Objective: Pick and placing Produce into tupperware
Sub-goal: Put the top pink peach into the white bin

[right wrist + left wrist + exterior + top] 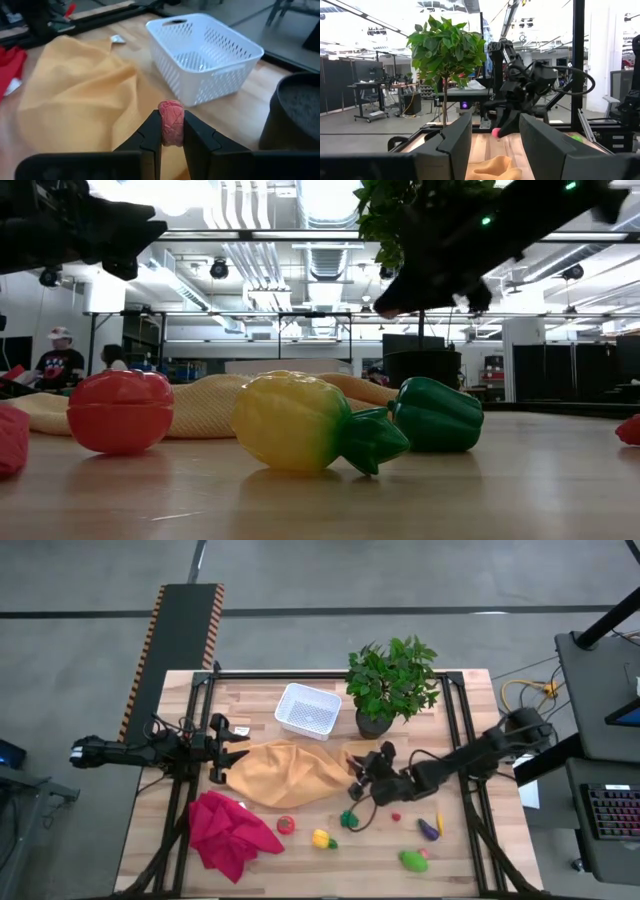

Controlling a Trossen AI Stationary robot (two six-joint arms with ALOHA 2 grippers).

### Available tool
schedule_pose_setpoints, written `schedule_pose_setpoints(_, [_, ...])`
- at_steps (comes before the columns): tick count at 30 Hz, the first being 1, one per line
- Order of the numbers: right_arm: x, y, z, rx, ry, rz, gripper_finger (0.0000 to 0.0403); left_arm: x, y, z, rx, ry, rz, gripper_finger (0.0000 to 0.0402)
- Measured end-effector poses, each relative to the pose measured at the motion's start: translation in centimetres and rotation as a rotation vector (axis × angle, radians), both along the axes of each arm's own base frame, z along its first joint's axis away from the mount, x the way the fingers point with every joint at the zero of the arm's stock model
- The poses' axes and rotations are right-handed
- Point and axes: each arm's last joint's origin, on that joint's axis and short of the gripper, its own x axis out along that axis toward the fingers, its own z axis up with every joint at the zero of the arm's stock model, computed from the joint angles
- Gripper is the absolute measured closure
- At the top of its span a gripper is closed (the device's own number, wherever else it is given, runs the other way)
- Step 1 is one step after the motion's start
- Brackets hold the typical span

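Note:
My right gripper (171, 131) is shut on a small pink knobbly piece of produce (171, 112) above the orange cloth (290, 772). It hangs near the black plant pot (374, 724). The white tupperware (308, 710) stands at the table's far side, just beyond the cloth. Loose on the table's near half lie a red piece (287, 825), a yellow one (322, 838), a green pepper (349, 819), a purple one (430, 830) and a green one (413, 860). At the table's left edge my left gripper (495, 150) waits, open with nothing between its fingers. My right gripper pinches the pink piece by its two opposite sides (171, 137) between the free ends of its two fingers. The piece's top stands out past the fingertips. The fingers come from the table's right, slanting down. The piece is lifted clear above the orange cloth.
A leafy potted plant (392, 678) stands at the far right, close to the tupperware. A crumpled red cloth (228, 830) lies at the near left. A small red piece (396, 817) lies on bare wood near the right arm.

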Motion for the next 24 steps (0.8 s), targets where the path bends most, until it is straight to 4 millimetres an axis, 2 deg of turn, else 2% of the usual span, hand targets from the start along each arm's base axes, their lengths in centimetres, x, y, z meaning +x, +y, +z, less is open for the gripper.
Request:
schedule_pose_setpoints(9, [2.6,-2.6,-1.6,-0.073,-0.047,-0.064,0.0353,0.0,0.0,0.1,0.000,-0.006,-0.001,0.0249])
schedule_pose_setpoints(19, [4.1,-4.2,-1.8,-0.127,-0.130,-0.087,0.0353,0.0,0.0,0.1,-0.001,-0.006,-0.001,0.0249])
schedule_pose_setpoints(24, [5.3,-4.3,-1.8,-0.150,-0.127,-0.088,0.0353,0.0,0.0,0.1,-0.001,-0.006,-0.001,0.0249])
